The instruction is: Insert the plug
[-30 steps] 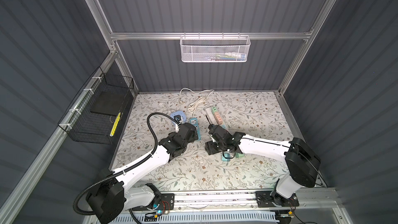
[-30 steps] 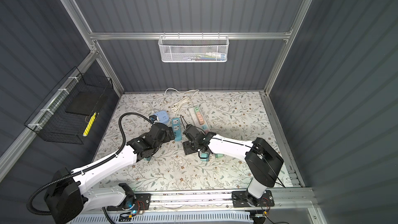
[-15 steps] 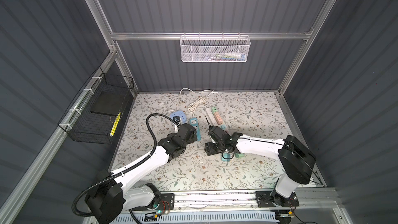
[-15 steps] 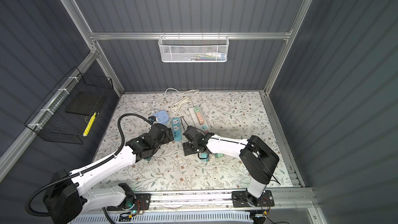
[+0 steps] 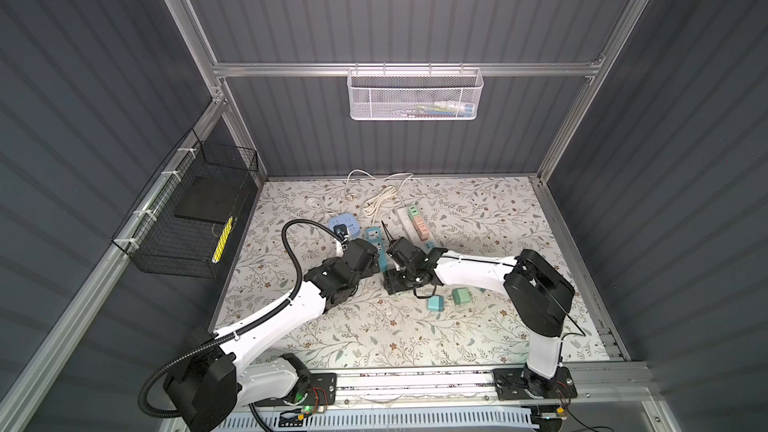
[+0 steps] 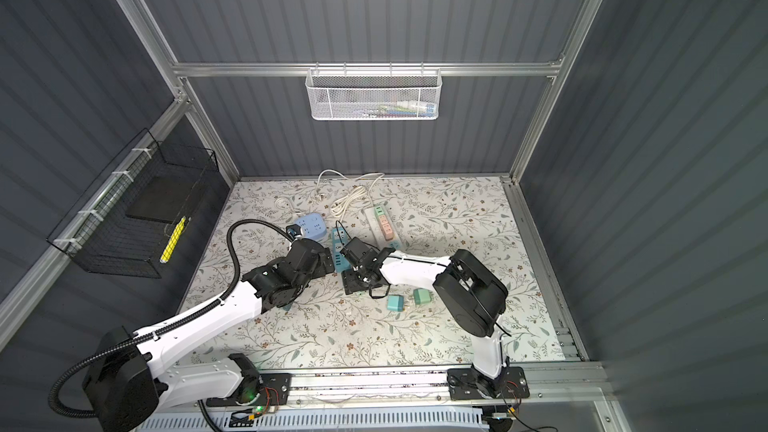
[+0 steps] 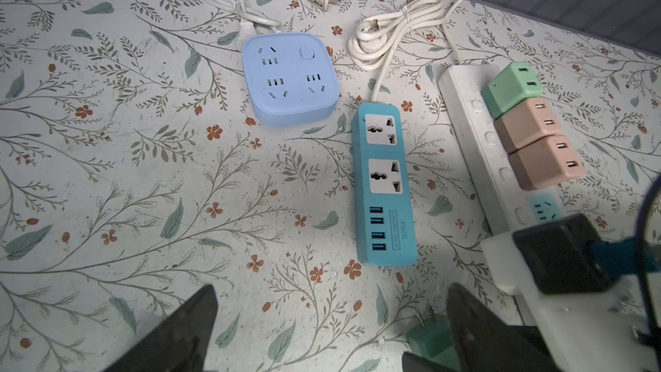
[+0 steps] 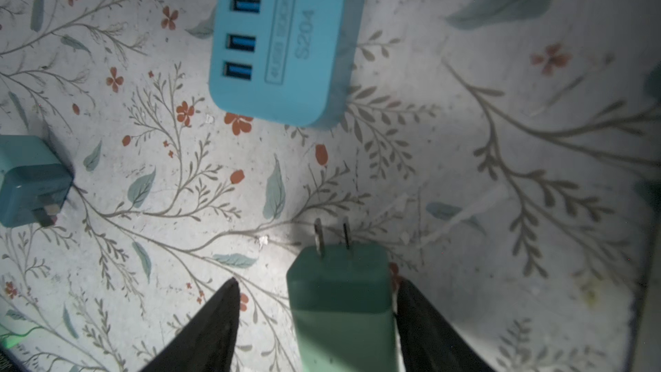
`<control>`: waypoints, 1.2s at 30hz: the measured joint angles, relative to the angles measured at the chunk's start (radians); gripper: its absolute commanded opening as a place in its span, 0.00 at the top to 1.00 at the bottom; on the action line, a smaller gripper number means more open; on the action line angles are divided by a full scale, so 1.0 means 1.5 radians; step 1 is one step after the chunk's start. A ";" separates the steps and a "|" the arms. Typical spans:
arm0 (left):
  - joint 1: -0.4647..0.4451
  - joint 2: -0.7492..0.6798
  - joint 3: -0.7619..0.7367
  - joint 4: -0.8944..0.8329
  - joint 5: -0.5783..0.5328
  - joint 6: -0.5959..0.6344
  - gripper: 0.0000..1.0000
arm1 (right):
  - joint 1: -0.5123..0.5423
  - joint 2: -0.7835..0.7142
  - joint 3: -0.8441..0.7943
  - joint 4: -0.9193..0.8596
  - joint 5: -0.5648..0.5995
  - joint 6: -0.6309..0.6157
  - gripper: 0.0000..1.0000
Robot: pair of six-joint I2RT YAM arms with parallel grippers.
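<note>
A green plug (image 8: 339,302) lies on the floral mat, its two prongs pointing at the USB end of the blue power strip (image 8: 286,41). My right gripper (image 8: 317,280) is open around the plug. One finger is against the plug's side and a clear gap separates the other. In both top views the right gripper (image 5: 395,278) covers the plug, just in front of the strip (image 5: 374,236). My left gripper (image 7: 331,288) is wide open and empty, high over the mat before the strip (image 7: 384,187), with the green plug (image 7: 429,338) beside one finger.
A white power strip (image 7: 472,130) carries one green and two pink adapters (image 7: 529,123). A light-blue square socket (image 7: 289,80) and coiled white cords (image 7: 390,33) lie behind. A teal plug (image 8: 32,180) lies aside. Two more plugs (image 5: 435,304) (image 5: 460,296) lie by the right forearm.
The right arm's elbow has swung inward and its gripper has shifted slightly left, near the strip's end. The left arm has hardly moved.
</note>
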 measured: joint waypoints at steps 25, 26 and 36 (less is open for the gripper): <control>0.000 -0.035 -0.005 -0.004 -0.038 0.007 0.00 | 0.044 -0.107 -0.110 -0.018 0.087 -0.213 0.31; 0.000 -0.035 -0.005 -0.004 -0.039 0.008 0.00 | 0.043 -0.106 -0.106 -0.026 0.095 -0.216 0.30; 0.000 -0.025 -0.005 -0.004 -0.050 0.021 0.00 | 0.005 -0.130 -0.112 -0.068 0.143 -0.237 0.28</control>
